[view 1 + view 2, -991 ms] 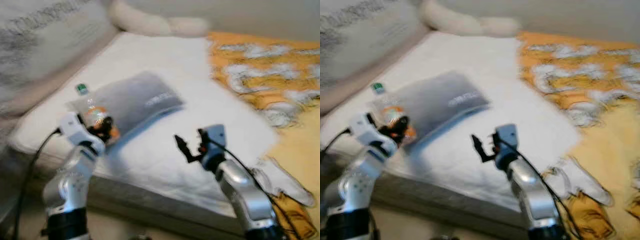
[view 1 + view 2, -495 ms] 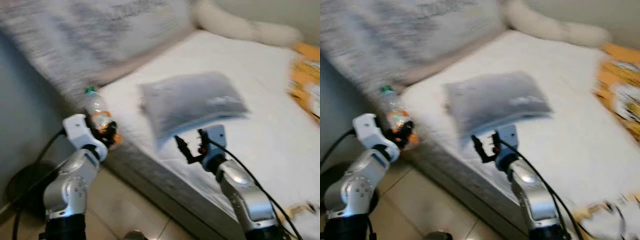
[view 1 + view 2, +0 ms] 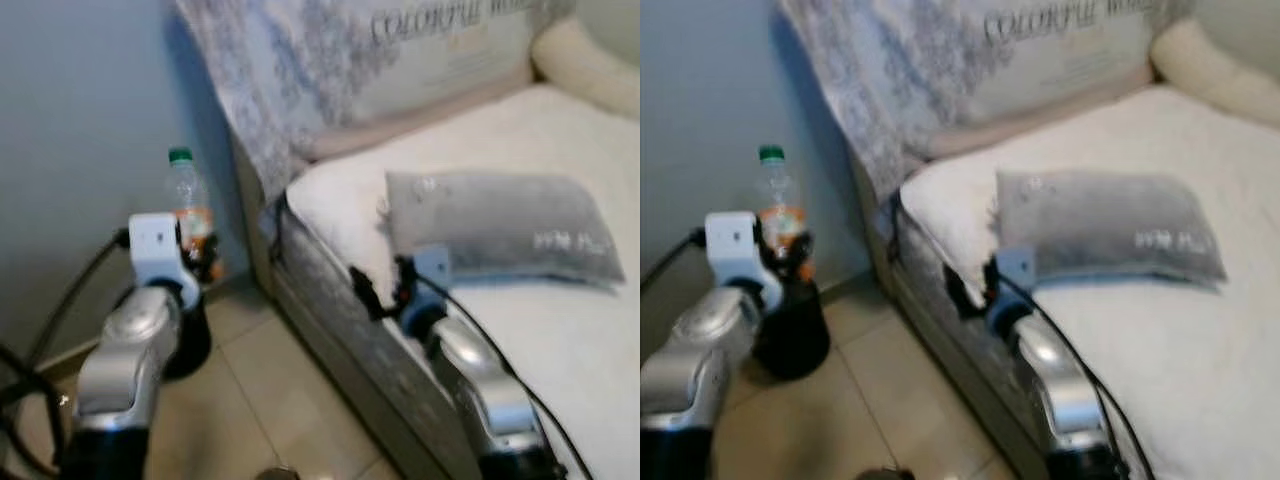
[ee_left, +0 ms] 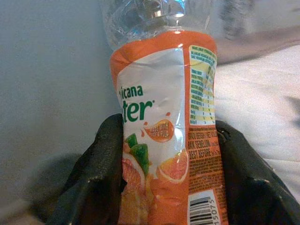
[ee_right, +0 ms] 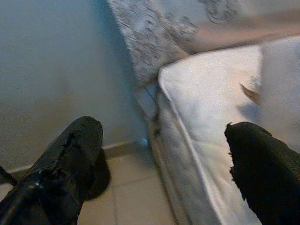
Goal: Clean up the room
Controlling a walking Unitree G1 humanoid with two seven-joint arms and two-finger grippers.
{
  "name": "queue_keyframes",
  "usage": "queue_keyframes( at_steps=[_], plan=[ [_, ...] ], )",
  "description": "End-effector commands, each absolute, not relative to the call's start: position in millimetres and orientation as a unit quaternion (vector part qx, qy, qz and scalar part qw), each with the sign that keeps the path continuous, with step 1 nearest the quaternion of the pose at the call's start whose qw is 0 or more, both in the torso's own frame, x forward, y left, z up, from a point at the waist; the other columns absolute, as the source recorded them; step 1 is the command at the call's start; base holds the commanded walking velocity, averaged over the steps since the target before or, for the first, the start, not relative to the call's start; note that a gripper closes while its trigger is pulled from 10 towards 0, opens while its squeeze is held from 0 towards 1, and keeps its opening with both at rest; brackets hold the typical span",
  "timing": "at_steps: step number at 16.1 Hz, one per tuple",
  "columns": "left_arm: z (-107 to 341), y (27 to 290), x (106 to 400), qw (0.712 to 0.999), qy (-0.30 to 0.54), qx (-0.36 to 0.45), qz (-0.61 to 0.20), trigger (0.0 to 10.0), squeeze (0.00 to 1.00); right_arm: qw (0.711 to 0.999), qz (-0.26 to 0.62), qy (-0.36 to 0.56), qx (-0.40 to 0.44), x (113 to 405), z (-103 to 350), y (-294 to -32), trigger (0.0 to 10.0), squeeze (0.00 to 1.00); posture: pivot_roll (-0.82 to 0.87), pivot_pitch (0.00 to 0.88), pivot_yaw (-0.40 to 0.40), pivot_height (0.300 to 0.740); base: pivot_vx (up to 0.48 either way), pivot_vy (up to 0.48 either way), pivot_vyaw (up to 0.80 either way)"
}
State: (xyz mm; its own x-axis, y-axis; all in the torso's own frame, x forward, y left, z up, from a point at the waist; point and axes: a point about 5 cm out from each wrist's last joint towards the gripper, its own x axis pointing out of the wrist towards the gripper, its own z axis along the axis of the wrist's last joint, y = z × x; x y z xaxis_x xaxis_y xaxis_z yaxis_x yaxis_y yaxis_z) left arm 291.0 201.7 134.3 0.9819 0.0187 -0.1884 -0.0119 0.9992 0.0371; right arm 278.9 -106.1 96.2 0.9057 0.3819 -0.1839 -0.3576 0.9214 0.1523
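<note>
My left gripper (image 3: 196, 258) is shut on a clear plastic bottle (image 3: 186, 205) with a green cap and an orange juice label (image 4: 168, 140), held upright in front of the blue-grey wall. In the left wrist view both black fingers (image 4: 101, 173) press the label's sides. My right gripper (image 3: 372, 290) is open and holds nothing, raised over the edge of the bed's mattress (image 3: 330, 200); in its wrist view the two fingers (image 5: 70, 154) stand wide apart.
A grey pillow (image 3: 495, 225) lies on the white bed. A large patterned cushion (image 3: 400, 50) leans at the head. A dark round object (image 3: 790, 330) sits on the tiled floor (image 3: 260, 400) by the wall (image 3: 80, 120), beside the bed's corner.
The whole view has swung left, from over the bed to its corner, the wall and the floor. The left gripper still holds the bottle; the right stays open.
</note>
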Motion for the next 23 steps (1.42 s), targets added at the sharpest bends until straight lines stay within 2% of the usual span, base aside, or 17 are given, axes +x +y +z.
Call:
queue_keyframes(
  at_steps=[1, 6, 7, 12, 14, 17, 20, 23],
  plan=[
    [135.2, 193.3, 292.4, 0.994, 0.086, 0.063, -0.017, 10.0, 0.00, 0.978, 0.171, 0.100, 0.057, 282.1, 98.0, -113.5, 10.0, 0.00, 0.02, 0.000, 0.014, 0.740, 0.000, 0.000, 0.80],
    [124.8, 190.3, 292.6, 0.989, 0.103, 0.103, -0.040, 10.0, 0.00, 0.982, 0.141, 0.107, 0.060, 286.9, 96.4, -114.4, 10.0, 0.00, 0.02, 0.000, 0.022, 0.740, 0.000, 0.000, 0.80],
    [123.5, 191.9, 292.4, 0.989, 0.105, 0.094, -0.039, 10.0, 0.00, 0.985, 0.108, 0.124, 0.054, 289.2, 90.8, -119.4, 10.0, 0.00, 0.02, 0.000, 0.022, 0.740, 0.000, 0.000, 0.00],
    [120.7, 197.0, 291.9, 0.989, 0.109, 0.087, -0.045, 10.0, 0.00, 0.982, 0.095, 0.149, 0.064, 289.0, 82.9, -118.6, 10.0, 0.00, 0.02, 0.000, 0.017, 0.740, 0.000, 0.000, 0.00],
    [119.1, 192.7, 291.1, 0.989, 0.109, 0.083, -0.059, 10.0, 0.00, 0.984, 0.097, 0.143, 0.039, 291.0, 85.3, -117.2, 10.0, 0.00, 0.02, 0.000, 0.019, 0.740, 0.306, 0.000, 0.00],
    [122.0, 187.2, 291.9, 0.990, 0.099, 0.076, -0.068, 10.0, 0.00, 0.983, 0.121, 0.126, 0.051, 291.8, 92.6, -108.4, 10.0, 0.00, 0.02, 0.000, 0.014, 0.740, 0.373, 0.000, 0.27],
    [122.0, 187.7, 292.4, 0.990, 0.098, 0.075, -0.064, 10.0, 0.00, 0.985, 0.100, 0.135, 0.047, 292.7, 89.7, -112.1, 10.0, 0.00, 0.02, 0.000, 0.015, 0.740, 0.380, 0.000, 0.80],
    [122.5, 187.7, 292.4, 0.991, 0.095, 0.077, -0.060, 10.0, 0.00, 0.986, 0.098, 0.135, 0.028, 293.0, 88.8, -115.5, 10.0, 0.00, 0.02, 0.000, 0.012, 0.740, 0.366, 0.000, 0.00]
  ],
)
